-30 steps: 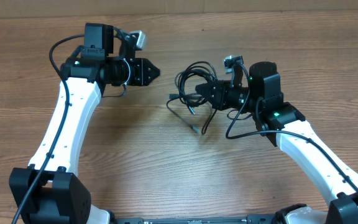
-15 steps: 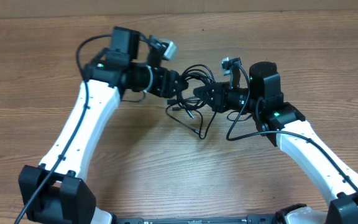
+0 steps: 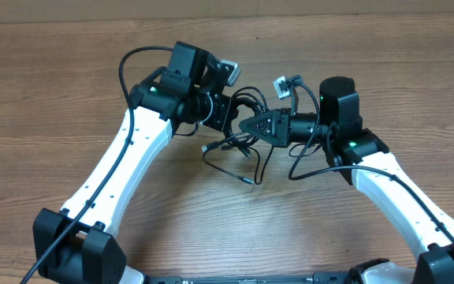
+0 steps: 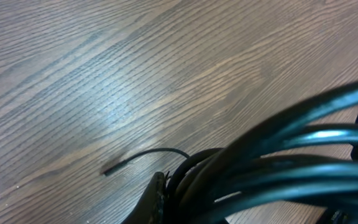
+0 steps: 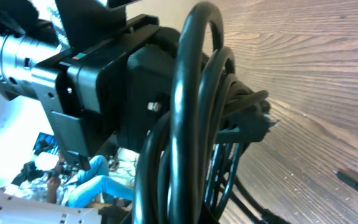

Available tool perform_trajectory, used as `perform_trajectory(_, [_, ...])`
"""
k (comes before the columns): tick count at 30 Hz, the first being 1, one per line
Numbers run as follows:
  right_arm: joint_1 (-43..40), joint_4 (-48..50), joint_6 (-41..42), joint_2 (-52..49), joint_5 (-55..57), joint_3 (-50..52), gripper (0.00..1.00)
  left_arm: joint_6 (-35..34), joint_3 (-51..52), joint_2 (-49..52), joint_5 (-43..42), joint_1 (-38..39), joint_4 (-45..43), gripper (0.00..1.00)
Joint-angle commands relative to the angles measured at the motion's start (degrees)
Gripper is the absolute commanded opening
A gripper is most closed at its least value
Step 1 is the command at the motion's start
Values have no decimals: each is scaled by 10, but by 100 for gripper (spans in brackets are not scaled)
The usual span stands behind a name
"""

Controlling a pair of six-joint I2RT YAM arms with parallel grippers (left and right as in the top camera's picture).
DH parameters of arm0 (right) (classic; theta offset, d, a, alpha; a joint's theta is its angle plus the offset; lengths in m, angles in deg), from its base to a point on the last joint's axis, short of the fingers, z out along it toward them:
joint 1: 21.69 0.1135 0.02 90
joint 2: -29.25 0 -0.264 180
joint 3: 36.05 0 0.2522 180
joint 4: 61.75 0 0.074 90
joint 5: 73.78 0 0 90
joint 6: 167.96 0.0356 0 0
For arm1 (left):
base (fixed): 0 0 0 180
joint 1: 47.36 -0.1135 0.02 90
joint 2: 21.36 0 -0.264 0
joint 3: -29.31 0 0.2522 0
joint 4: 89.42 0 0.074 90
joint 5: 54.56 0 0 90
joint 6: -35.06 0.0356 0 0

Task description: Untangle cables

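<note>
The left gripper (image 3: 227,118) and right gripper (image 3: 244,126) are both clenched on the cables (image 3: 228,144), which bunch between their fingertips.

1. The cables (image 3: 228,144) are bunched near the middle of the table (image 3: 69,79), between the two arms.
2. The left gripper (image 3: 231,118) meets the bundle from the left and the right gripper (image 3: 248,126) from the right, their tips just beside each other.
3. Loops lie behind the grippers. Loose strands trail in front of them, toward the near edge.
4. In the left wrist view, one loose strand (image 4: 145,155) hangs above the table, left of the bundle.
5. In the right wrist view, the cable loops stand in front of the left gripper.
</note>
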Motion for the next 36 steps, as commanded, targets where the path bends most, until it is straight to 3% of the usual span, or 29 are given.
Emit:
perform_trajectory(1, [3, -3, -41, 13, -84, -1, 4, -17, -9, 1, -14, -4, -20, 4])
perform_trajectory(6, [8, -86, -102, 13, 10, -1, 4, -67, -9, 1, -108, -22, -71, 4])
perform_trajectory(9, [17, -151, -135, 13, 89, -1, 4, -159, -9, 1, -115, -44, -97, 4])
perform_trajectory(13, [31, -174, -141, 13, 104, -1, 4, -307, -9, 1, -116, -70, -114, 4])
perform_trajectory(18, [68, -173, -140, 12, 127, 0, 4, -401, -9, 1, -151, -70, -199, 4])
perform_trajectory(25, [72, -179, -140, 0, 314, 3, 4, -460, -9, 1, -236, -90, -221, 4])
perform_trajectory(29, [72, -177, -140, -8, 483, 3, 4, -481, -9, 1, -326, -125, -222, 5])
perform_trajectory(36, [72, -177, -140, -20, 539, 3, 5, -516, -9, 1, -401, -174, -221, 4])
